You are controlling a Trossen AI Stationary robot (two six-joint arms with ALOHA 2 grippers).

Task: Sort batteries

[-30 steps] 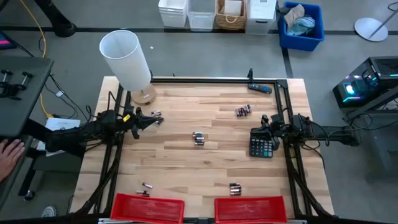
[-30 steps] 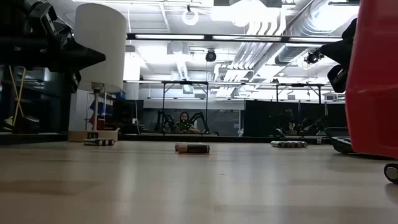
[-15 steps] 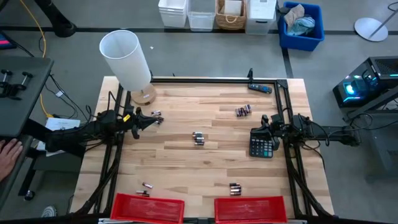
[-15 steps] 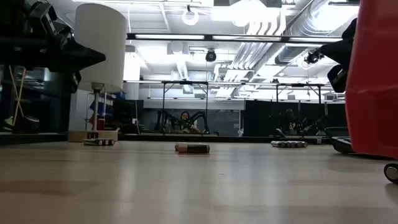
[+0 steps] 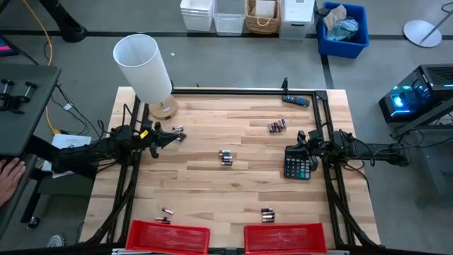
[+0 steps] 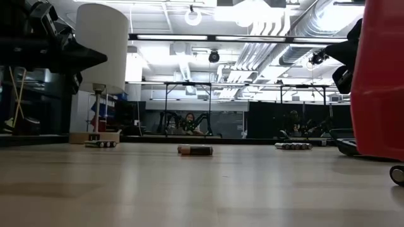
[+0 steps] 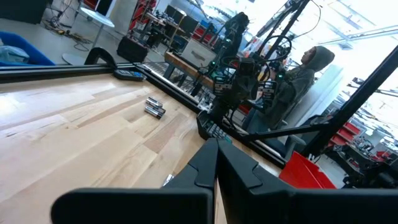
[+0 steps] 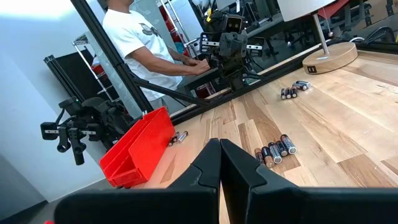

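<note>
Wooden table point(image 5: 212, 184) holds scattered batteries point(image 5: 226, 157), none sorted yet. Left gripper point(image 5: 172, 137) and right gripper point(image 5: 297, 147) are both closed, empty; next, one must open over a battery.

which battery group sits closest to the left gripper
The batteries by the lamp base, right at the left gripper tip; the other four groups lie farther off.

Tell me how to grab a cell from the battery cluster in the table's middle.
Take an outer cell of the middle battery cluster across its round body at mid-length, coming straight down. The cells lie flat side by side on the table, so only the end ones seem to leave a free flank for a finger. The left tool is probably nearer; both tools are shut, so open first.
</note>
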